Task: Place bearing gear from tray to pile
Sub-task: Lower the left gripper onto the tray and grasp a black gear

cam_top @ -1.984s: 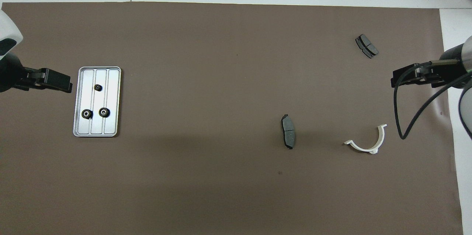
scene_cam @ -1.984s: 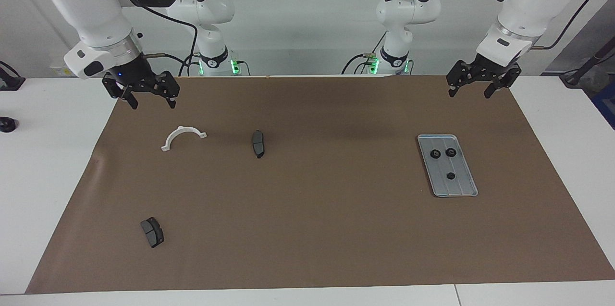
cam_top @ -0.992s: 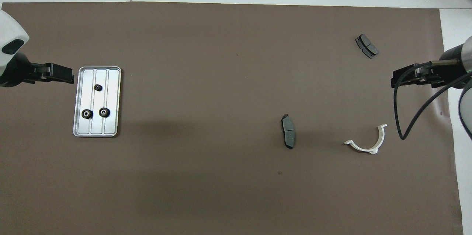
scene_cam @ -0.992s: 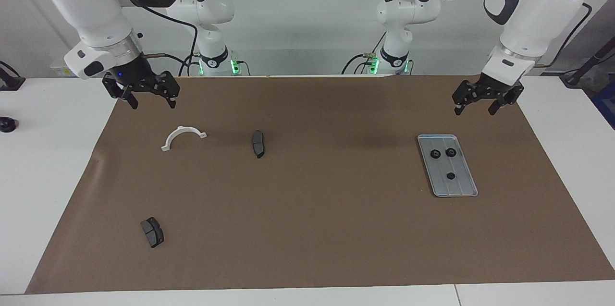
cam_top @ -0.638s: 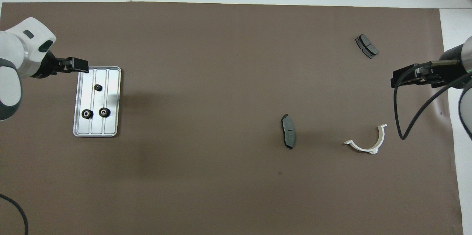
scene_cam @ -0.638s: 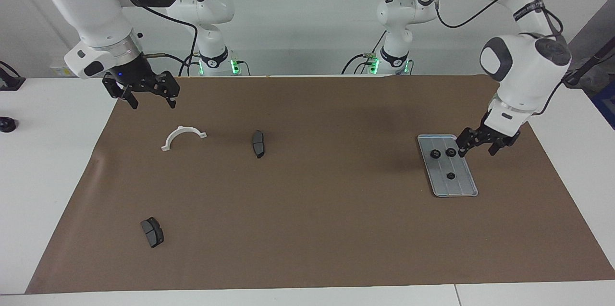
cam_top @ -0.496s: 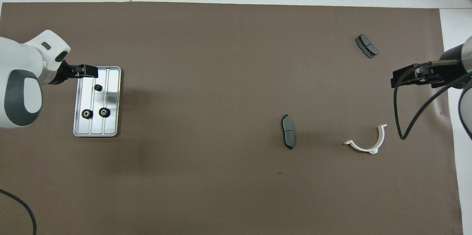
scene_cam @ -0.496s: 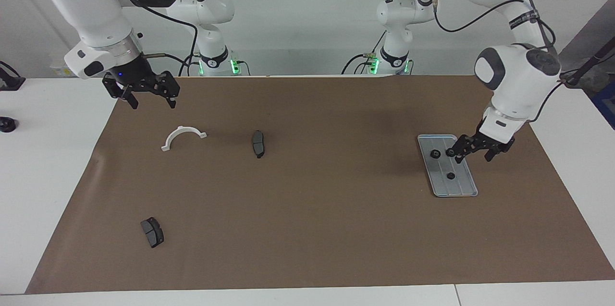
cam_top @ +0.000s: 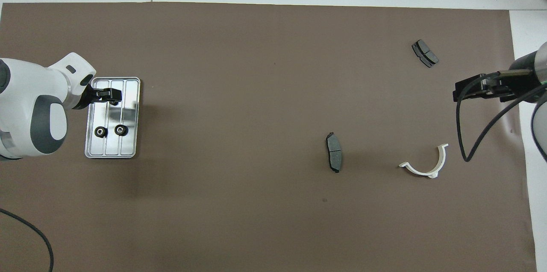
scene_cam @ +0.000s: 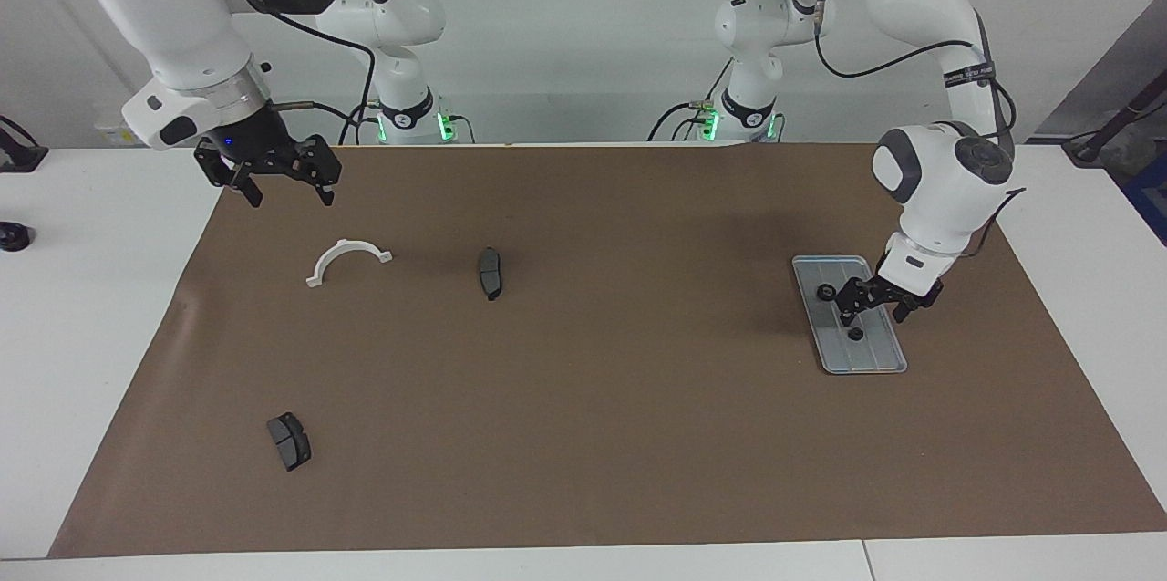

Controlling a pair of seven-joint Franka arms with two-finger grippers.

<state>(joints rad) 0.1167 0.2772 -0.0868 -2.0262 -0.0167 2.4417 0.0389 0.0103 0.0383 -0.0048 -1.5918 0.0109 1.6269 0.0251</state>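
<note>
Three black gears [cam_top: 121,130] are seen lying in the tray [scene_cam: 881,355], none moved yet, the left gripper [scene_cam: 872,307] lowered over them, jaws wide, whether closing unclear, nothing visibly held, while the right gripper [scene_cam: 284,185] waits open.

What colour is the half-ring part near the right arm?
White; the half-ring shows best in the overhead view.

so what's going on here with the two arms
The left gripper is down over the tray, above the black gears lying in it, none lifted yet. The right gripper waits open in the air near the white half-ring. No gears lie outside the tray.
</note>
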